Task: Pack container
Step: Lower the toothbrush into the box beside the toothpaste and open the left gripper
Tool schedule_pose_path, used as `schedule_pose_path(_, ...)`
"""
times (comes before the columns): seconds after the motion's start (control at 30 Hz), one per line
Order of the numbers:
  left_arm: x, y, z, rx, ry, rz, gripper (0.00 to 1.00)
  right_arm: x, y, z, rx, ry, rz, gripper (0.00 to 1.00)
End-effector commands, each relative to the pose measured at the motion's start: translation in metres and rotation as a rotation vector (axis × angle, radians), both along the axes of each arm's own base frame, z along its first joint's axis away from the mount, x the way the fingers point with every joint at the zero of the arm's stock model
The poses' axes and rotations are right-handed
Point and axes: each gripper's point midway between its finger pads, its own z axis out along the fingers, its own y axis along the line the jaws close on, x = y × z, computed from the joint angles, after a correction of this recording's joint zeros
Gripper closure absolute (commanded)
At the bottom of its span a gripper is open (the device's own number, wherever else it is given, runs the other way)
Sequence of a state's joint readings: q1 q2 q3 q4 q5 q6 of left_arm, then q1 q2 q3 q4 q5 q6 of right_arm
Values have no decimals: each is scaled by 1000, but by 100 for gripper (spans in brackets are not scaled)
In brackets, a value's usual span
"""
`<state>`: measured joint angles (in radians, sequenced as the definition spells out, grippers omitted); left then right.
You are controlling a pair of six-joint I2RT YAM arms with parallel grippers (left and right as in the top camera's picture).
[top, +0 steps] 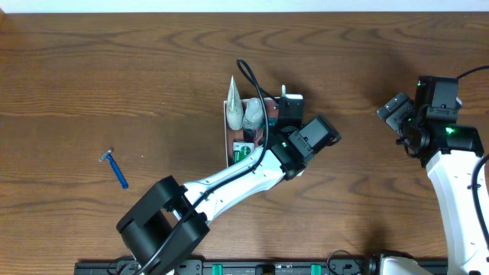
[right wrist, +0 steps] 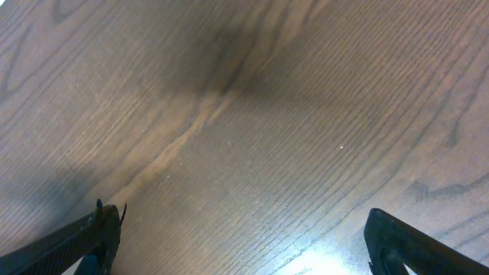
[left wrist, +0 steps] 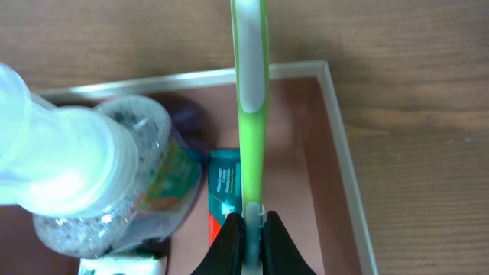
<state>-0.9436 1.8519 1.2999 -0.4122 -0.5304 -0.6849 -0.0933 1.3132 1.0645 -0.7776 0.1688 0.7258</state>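
Note:
The container is a shallow box with thin white walls and a pinkish-brown floor; in the overhead view my left arm covers most of it. My left gripper is shut on a green-and-white toothbrush and holds it over the box floor near the right wall. The left gripper also shows in the overhead view. Inside the box lie a clear bottle with a white cap, a teal-and-red tube and a green-and-white packet. My right gripper is open and empty over bare table, also in the right wrist view.
A blue razor lies on the wooden table far to the left of the box. A white pointed tube sits at the box's far end. My right arm stands at the right side of the table.

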Motion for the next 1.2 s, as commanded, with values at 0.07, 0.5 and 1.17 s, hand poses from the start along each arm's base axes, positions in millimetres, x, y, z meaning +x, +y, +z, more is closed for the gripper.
schedule_pose_path(0.07,-4,8,-18,16,33,30,94,-1,-3,5,-12,-12,-3,1)
schedule_pose_path(0.5,-14,10,-29,25,97,6,94,-1,-3,5,-12,-12,-3,1)
schedule_pose_path(1.17,-17,8,-31,18,114,-2,79,-1,-3,5,-12,-12,-3,1)
